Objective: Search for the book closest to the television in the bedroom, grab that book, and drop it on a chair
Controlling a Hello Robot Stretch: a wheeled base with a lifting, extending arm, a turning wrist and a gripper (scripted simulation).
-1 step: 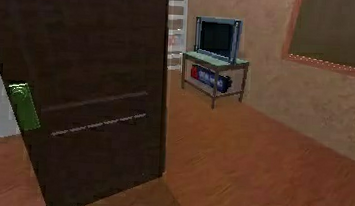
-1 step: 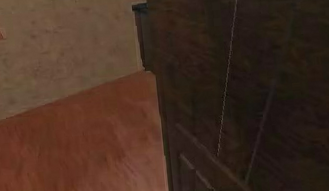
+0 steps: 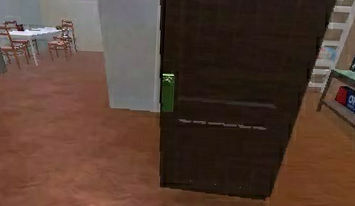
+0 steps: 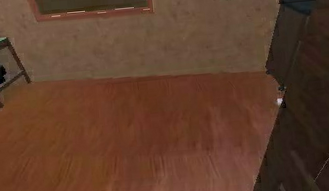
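A dark wooden door [image 3: 231, 93] is seen close ahead, with wood floor [image 4: 126, 137] spread out to the side. At the forward view's far left, a white table [image 3: 33, 32] is ringed by wooden chairs [image 3: 60, 38]. A green plate [image 3: 168, 91] is fixed at the door's edge.

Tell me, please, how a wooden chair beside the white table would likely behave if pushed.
The wooden chair looks thin-legged with an open back, so it is probably light and may slide on the smooth wood floor. Pushed high on its back, it could tip instead.
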